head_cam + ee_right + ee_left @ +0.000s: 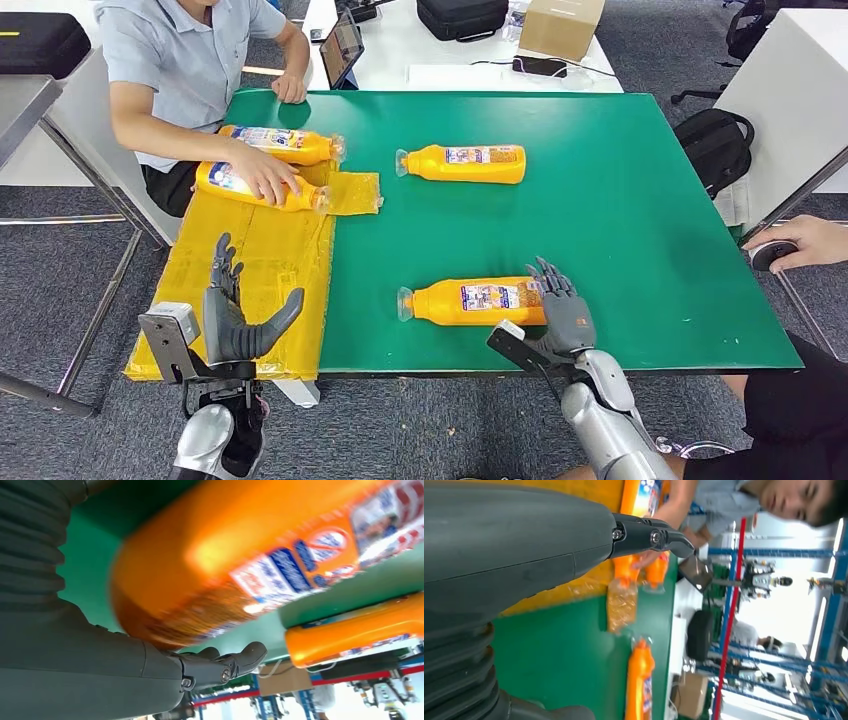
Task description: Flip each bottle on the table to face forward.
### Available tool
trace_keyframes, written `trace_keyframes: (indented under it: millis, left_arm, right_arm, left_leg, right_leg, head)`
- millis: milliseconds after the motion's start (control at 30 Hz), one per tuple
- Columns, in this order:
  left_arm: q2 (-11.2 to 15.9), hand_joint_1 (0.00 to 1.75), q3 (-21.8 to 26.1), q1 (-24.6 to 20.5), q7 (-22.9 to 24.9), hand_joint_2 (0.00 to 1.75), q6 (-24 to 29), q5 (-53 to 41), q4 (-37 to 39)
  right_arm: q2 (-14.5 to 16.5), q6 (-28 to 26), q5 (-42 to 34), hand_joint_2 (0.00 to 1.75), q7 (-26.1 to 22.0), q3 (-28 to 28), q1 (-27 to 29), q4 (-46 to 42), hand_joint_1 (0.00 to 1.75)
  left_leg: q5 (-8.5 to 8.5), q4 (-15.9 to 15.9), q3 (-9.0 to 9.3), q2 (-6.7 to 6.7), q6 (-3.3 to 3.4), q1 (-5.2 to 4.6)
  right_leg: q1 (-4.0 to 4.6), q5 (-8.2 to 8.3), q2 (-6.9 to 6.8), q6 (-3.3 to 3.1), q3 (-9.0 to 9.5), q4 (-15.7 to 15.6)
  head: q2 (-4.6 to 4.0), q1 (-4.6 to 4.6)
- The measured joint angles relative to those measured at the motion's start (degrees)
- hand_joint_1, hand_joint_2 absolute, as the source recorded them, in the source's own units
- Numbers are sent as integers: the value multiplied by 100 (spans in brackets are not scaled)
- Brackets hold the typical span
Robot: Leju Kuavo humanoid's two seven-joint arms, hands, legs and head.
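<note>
Left hand: the left hand (232, 318) hovers over the yellow sheet (255, 290) at the bench's near-left corner, fingers spread and upright, holding nothing.
Person at left: a person's hand (262, 172) rests on the front bottle of a pair (262, 186) lying on the yellow sheet by the bench's left edge; the second bottle of the pair (285, 144) lies just behind it, toward the far-left corner.
Far bottle: the far bottle (468, 163) lies on its side on the green bench (640, 200) toward the far edge, cap pointing left, label up, nothing touching it.
Near bottle: the near bottle (472, 300) lies on its side close to the near edge, cap pointing left, label showing on top.
Right hand: the right hand (562, 312) sits at the base end of the near bottle, fingers spread over and against it; the right wrist view shows the bottle's body right by the palm. Whether it grips or merely touches, I cannot tell.
Step in hand: judged to be the right hand taking hold of the near bottle to turn it.
Next move: calls for fingers wrapping the base end firmly, then rolling the bottle without sliding it off the near edge.
Person at right: a second person's hand (800, 243) lies just off the bench's right edge.
</note>
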Motion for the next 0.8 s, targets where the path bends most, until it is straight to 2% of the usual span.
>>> trace_keyframes:
  millis: [333, 633, 667, 767, 800]
  left_arm:
    - [-66, 0, -142, -278, 314, 175, -74, 445, 306]
    - [-94, 0, -220, -390, 351, 175, -161, 592, 519]
    - [-94, 0, -229, -392, 352, 175, -167, 594, 526]
    - [-93, 0, -250, -394, 353, 175, -175, 601, 535]
    - [-93, 0, -252, -396, 354, 175, -179, 603, 537]
  right_arm:
    - [68, 31, 372, 175, 312, 282, -737, 845, 0]
    - [164, 449, 491, 175, 538, 463, -1053, 1306, 0]
    - [168, 491, 500, 175, 556, 473, -1079, 1341, 18]
    - [170, 782, 545, 175, 678, 515, -1167, 1440, 147]
    - [166, 927, 561, 175, 724, 537, -1205, 1471, 173]
  left_leg:
    - [0, 1, -1, -4, 2, 0]
    - [-1, 1, 6, 3, 1, 0]
    - [0, 1, 7, 3, 1, 0]
    - [-1, 1, 15, 9, 1, 0]
    - [-2, 1, 22, 13, 0, 0]
  right_leg:
    - [0, 0, -1, 1, 0, 0]
    - [0, 1, 2, 0, 1, -1]
    - [0, 1, 2, 0, 1, -1]
    - [0, 2, 5, 0, 5, -2]
    - [0, 2, 8, -1, 8, -2]
  head:
    - [0, -1]
    - [0, -1]
    - [0, -1]
    - [0, 0]
    - [0, -1]
